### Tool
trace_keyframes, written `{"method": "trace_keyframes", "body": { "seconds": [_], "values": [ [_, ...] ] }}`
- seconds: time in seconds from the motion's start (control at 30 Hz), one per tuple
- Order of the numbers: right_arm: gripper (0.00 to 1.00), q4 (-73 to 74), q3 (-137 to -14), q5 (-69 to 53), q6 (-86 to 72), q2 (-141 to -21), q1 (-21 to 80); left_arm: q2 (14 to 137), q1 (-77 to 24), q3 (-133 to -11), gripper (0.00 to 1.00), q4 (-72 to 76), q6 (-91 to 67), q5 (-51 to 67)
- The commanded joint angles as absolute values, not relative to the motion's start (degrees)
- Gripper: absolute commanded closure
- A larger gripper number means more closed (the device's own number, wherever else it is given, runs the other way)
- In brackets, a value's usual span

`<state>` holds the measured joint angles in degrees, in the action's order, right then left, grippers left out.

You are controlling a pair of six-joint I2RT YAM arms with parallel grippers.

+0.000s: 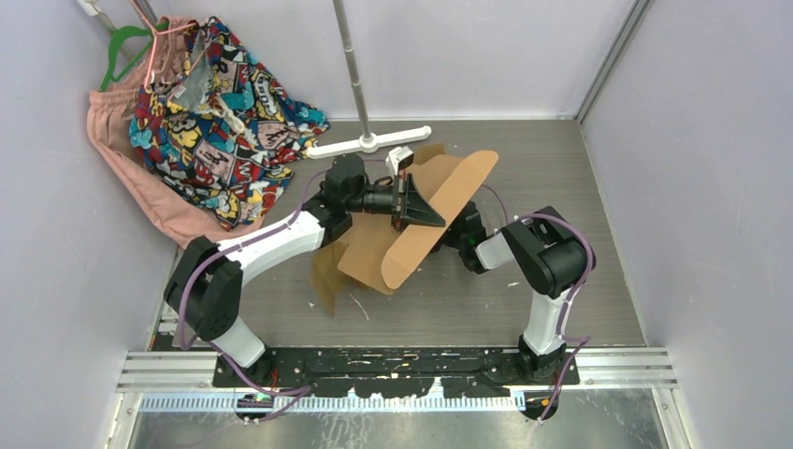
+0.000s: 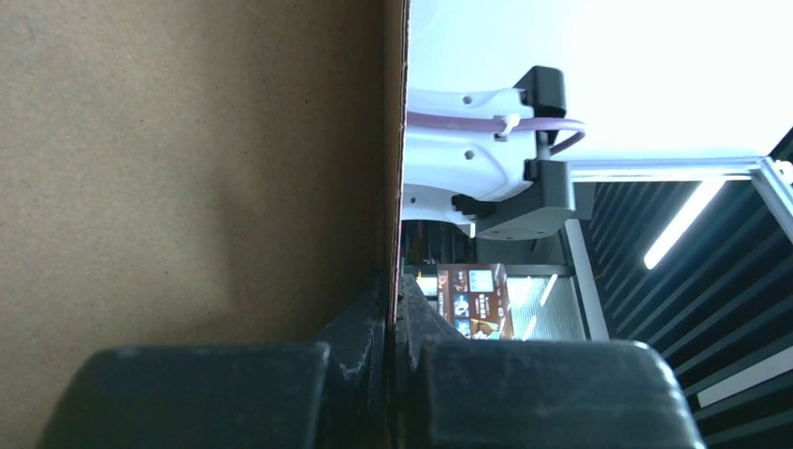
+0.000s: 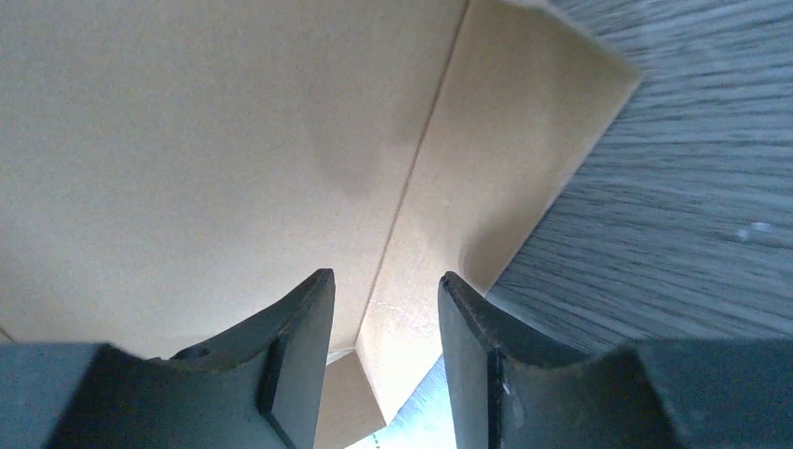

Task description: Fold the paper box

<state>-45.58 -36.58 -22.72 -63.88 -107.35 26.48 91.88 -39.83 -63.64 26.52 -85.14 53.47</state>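
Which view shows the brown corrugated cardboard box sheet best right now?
Top external: most of the brown corrugated cardboard sheet shows, raised and tilted between the arms. Left wrist shows only one flat face and the edge pinched in the shut left gripper. Right wrist shows a creased panel beyond the open right gripper.

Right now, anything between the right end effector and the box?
Nothing visible. The right end effector is open, with the box directly ahead of it. The left end effector is shut on the box's edge.
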Motion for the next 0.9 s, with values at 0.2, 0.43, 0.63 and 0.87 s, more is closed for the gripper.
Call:
{"method": "trace_keyframes", "body": {
  "seconds": [0.2,0.43,0.63,0.87],
  "values": [
    [0.54,-50.31,-39.48,-20.85,-65.58,-111.12,26.71,89.71,-42.22,-67.48,0.98,18.83,-78.44,52.59],
    [0.55,-55.87,-45.26,-17.07,-69.86,-117.63,29.88,91.26,-42.1,-70.14,0.98,19.25,-76.95,55.27],
    [0.55,-56.42,-45.86,-17.22,-70.85,-118.03,30.16,91.14,-40.94,-68.72,0.98,20.08,-77.17,56.03],
    [0.54,-53.65,-39.26,-20.45,-67.51,-111.92,27.37,90.89,-40.26,-65.74,0.98,23.77,-79.31,56.11]
  ]
}}
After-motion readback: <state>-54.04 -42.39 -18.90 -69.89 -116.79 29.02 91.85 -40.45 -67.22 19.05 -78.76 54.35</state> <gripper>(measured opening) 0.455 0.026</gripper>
